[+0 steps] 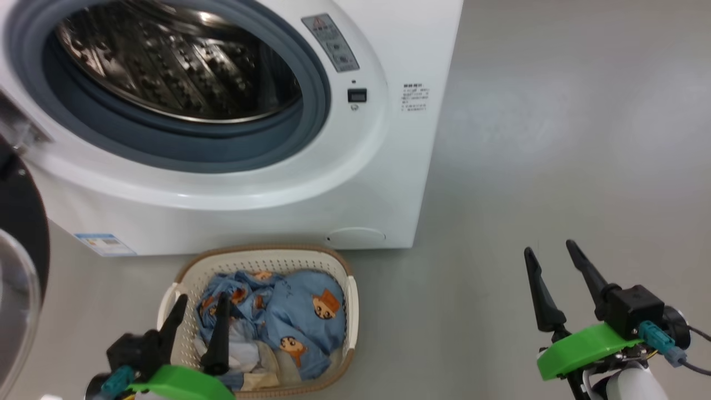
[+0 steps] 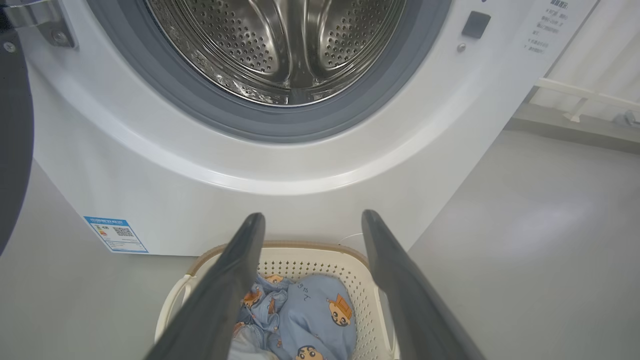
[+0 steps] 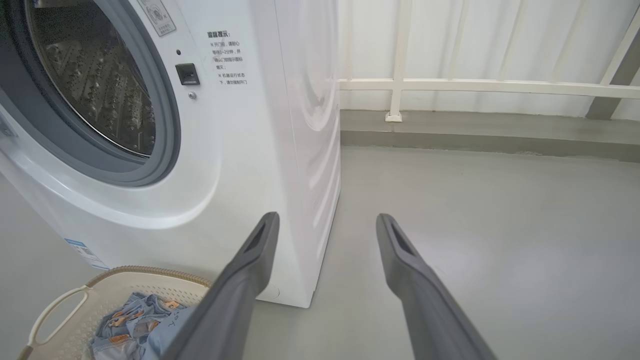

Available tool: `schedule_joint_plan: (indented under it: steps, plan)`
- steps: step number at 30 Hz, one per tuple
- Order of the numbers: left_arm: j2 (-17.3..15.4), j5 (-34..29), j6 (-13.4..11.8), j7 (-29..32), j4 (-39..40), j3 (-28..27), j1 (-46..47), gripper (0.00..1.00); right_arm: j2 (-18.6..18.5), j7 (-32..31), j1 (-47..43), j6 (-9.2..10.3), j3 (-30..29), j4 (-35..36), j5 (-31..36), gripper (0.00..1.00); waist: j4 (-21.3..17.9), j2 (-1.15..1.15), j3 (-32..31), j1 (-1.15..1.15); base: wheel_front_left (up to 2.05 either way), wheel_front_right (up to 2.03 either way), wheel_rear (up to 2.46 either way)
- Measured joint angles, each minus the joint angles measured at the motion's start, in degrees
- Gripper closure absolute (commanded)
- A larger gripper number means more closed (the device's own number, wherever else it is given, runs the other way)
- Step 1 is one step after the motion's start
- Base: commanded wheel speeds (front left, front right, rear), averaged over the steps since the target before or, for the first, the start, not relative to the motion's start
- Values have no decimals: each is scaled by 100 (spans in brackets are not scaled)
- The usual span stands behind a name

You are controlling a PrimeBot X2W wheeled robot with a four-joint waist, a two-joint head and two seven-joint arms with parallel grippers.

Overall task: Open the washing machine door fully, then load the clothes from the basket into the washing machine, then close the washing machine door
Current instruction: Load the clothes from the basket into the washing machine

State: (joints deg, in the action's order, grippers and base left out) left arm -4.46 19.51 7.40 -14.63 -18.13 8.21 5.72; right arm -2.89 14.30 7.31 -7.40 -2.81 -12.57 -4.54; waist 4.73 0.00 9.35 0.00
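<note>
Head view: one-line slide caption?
Washer door open; left tool open over the basket of clothes, right tool open above the floor beside it.

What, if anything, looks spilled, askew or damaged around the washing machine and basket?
Nothing stands out. The washing machine door hangs open at the left, the clothes lie inside the basket, and the basket stands upright on the floor before the washing machine.

A laundry area. A white front-loading washing machine [image 1: 383,166] stands on bare grey floor [image 1: 555,139], a basket [image 1: 266,262] of clothes [image 1: 300,311] before it, a white railing [image 3: 475,86] along the back kerb [image 3: 475,127].
</note>
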Motion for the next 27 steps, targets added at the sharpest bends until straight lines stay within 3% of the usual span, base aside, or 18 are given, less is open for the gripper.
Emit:
schedule_joint_plan:
  steps: [6,12,27]
  plan:
    - [-87,145,0,0,-703,364,647,0,-1,0,240,0,-98,178,181,0,-92,0,513,0,0,0,0]
    - [-254,668,0,0,-1699,787,1350,0,-3,0,459,0,-126,336,201,0,-246,0,1072,0,0,0,0]
    - [-855,1684,1,118,-3747,2239,3103,0,-3,1,852,0,-94,693,71,0,-946,0,2359,0,0,0,0]
